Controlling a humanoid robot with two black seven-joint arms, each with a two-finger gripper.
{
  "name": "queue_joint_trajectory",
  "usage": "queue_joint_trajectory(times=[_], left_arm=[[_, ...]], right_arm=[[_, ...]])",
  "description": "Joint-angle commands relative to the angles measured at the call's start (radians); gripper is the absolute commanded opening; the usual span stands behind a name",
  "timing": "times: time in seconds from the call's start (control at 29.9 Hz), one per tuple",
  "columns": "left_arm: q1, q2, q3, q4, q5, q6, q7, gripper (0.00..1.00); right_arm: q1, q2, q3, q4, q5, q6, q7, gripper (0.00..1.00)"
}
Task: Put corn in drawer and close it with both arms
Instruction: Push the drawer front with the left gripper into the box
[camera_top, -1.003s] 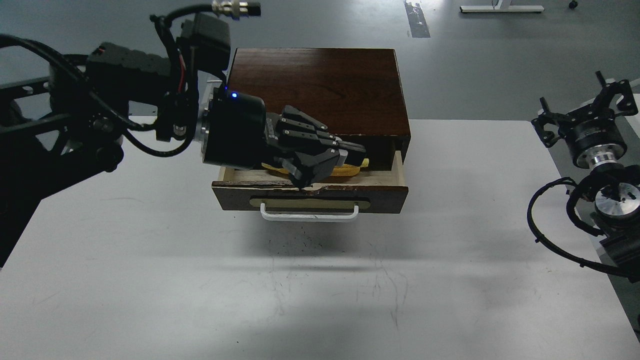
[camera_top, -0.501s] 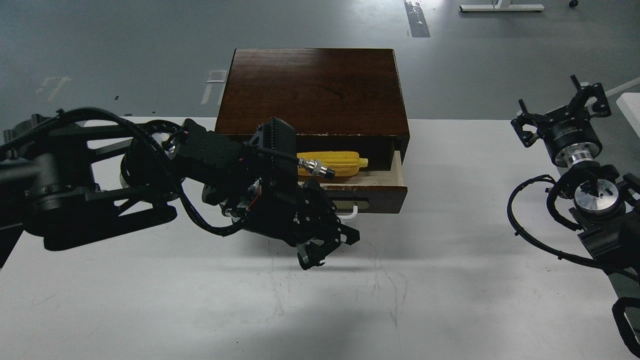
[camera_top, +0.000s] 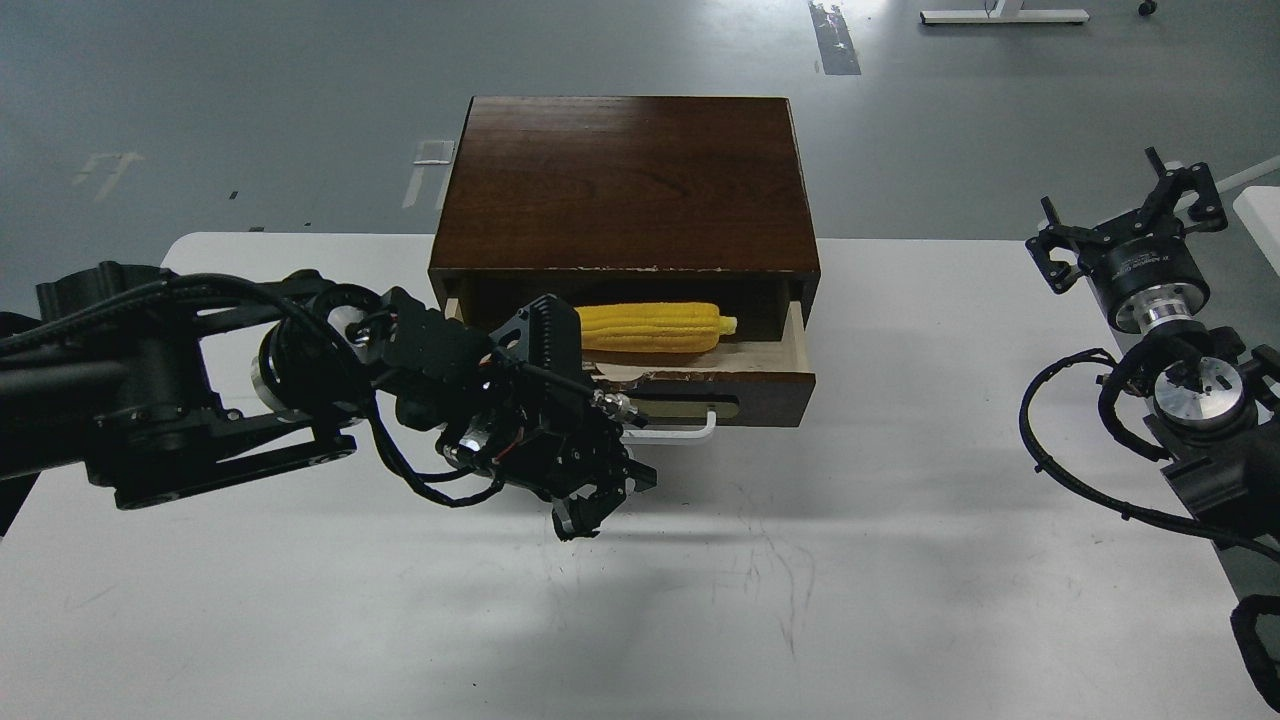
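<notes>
A white bench (camera_top: 300, 600) is carrying a dark brown wooden cabinet (camera_top: 625, 180) at its far middle, and the cabinet's drawer (camera_top: 745, 385) is standing partly pulled out toward the viewer. The bright yellow corn (camera_top: 650, 327) is lying on its side inside the drawer, its pointed tip facing right, so by the look of it only the closing is left to do. The left end effector (camera_top: 590, 505) is hanging low over the bench just in front of the drawer's left half, below the white bar handle (camera_top: 680, 430); it is empty, and its dark fingers are bunching together so that I cannot tell whether they are parted or closed. The right end effector (camera_top: 1125, 235) is sitting well apart at the far right edge, holding nothing, with its claw fingers spread open. To close the drawer well, the left end effector is probably best brought flat against the drawer front, beside the handle rather than hooked into it, while the right one is coming across to press the right half. Pushing evenly on both sides, straight back, is likely to keep the drawer from skewing and the light cabinet from sliding on the bench.
</notes>
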Motion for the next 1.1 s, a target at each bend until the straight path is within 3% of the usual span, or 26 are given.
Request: queue_joint_trajectory(times=[0.0, 0.47, 1.07], left_arm=[[-0.008, 0.003, 0.000, 0.000, 0.000, 0.000, -0.002, 0.00], [-0.029, 0.006, -0.003, 0.088, 0.000, 0.000, 0.000, 0.00], [-0.029, -0.002, -0.002, 0.109, 0.000, 0.000, 0.002, 0.00]], right_arm=[[0.000, 0.000, 0.000, 0.000, 0.000, 0.000, 0.000, 1.00], [-0.001, -0.001, -0.006, -0.004, -0.006, 0.000, 0.000, 1.00], [0.025, -0.027, -0.034, -0.006, -0.012, 0.000, -0.001, 1.00]])
